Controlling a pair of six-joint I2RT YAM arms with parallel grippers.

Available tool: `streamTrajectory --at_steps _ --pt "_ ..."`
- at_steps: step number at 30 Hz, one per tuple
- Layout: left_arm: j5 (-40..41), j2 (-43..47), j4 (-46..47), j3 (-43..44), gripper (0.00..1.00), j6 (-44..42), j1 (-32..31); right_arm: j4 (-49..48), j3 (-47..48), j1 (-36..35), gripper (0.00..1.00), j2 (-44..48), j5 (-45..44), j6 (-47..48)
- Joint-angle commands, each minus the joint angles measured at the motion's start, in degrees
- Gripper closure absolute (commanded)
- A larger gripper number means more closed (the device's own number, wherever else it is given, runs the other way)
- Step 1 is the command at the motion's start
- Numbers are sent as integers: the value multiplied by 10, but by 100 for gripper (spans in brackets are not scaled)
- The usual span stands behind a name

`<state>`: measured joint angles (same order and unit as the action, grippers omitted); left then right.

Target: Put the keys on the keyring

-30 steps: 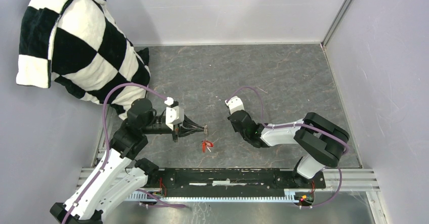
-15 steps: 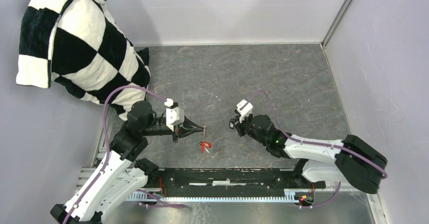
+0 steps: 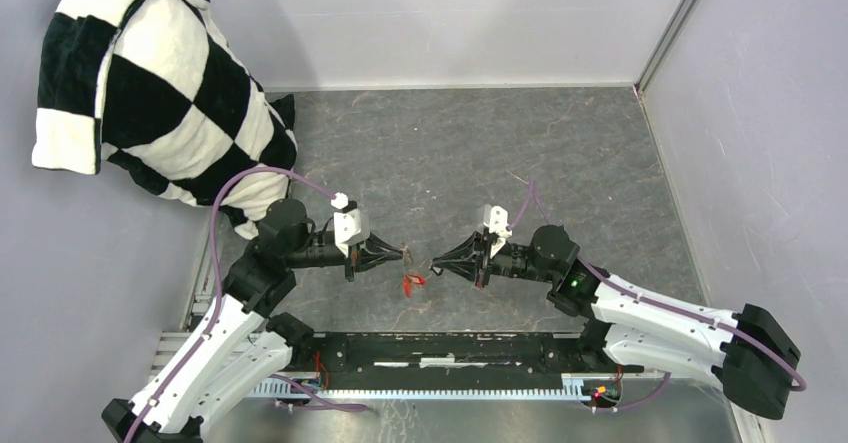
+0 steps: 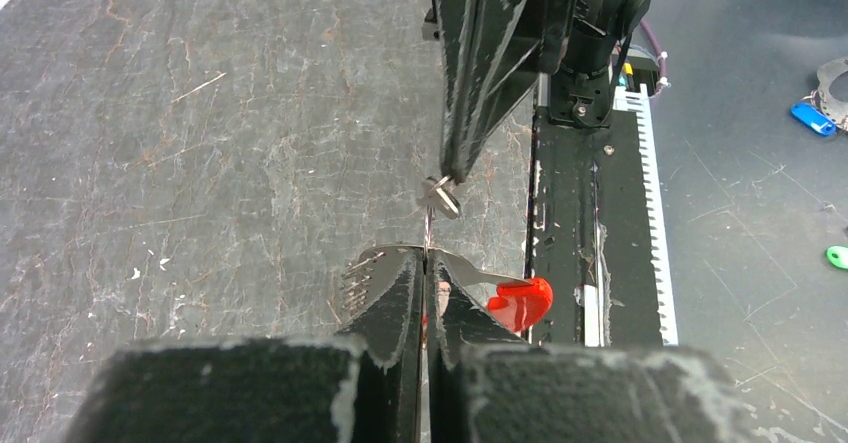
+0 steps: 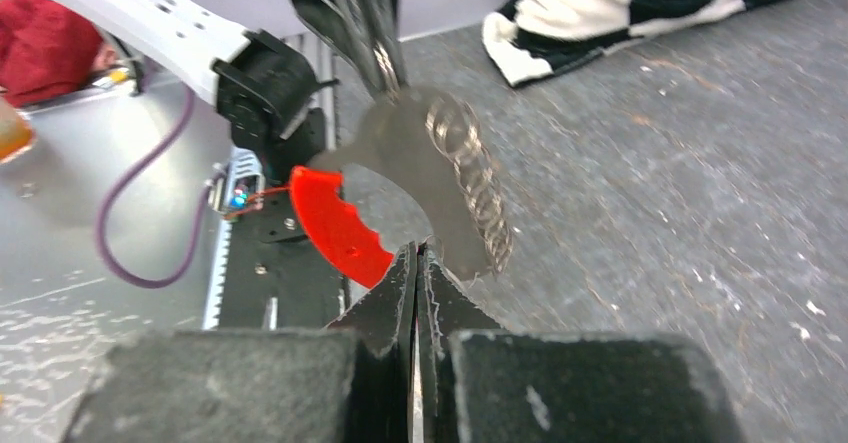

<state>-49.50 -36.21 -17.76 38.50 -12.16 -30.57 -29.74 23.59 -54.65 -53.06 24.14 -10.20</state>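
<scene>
- Big black-and-white checkered pillow sits slumped in the far left corner, well away from the action.
- The black base rail runs along the near edge of the grey table.
- In the left wrist view there's a blue tag and a little green thing on the surface past that rail.
- The only thing crowding the keyring is the arms themselves. The left gripper and right gripper face each other almost tip to tip over the middle of the table, near the front.
- Left gripper: fingers pressed together, pinching the silvery metal of the keyring.
- Right gripper: fingers squeezed together too, with the tip just short of that same metal. I honestly can't tell if it has anything nipped.
- The keyring runs from the left fingertips toward the near edge, with the red fob at the end nearest the rail.
- In the right wrist view the fob slants from upper left to lower right.
- The fob hangs clear of the table.
</scene>
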Motion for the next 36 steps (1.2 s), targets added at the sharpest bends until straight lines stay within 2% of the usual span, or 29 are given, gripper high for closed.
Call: streamTrajectory --at_steps 1,19,36 --pt "10 8 9 -1 98 -4 0 11 62 -3 99 6 72 -15" --pt "58 -2 14 2 98 10 0 80 179 -54 99 -62 -40 23" --pt "52 1 4 3 98 -11 0 17 186 -61 99 -99 -51 -3"
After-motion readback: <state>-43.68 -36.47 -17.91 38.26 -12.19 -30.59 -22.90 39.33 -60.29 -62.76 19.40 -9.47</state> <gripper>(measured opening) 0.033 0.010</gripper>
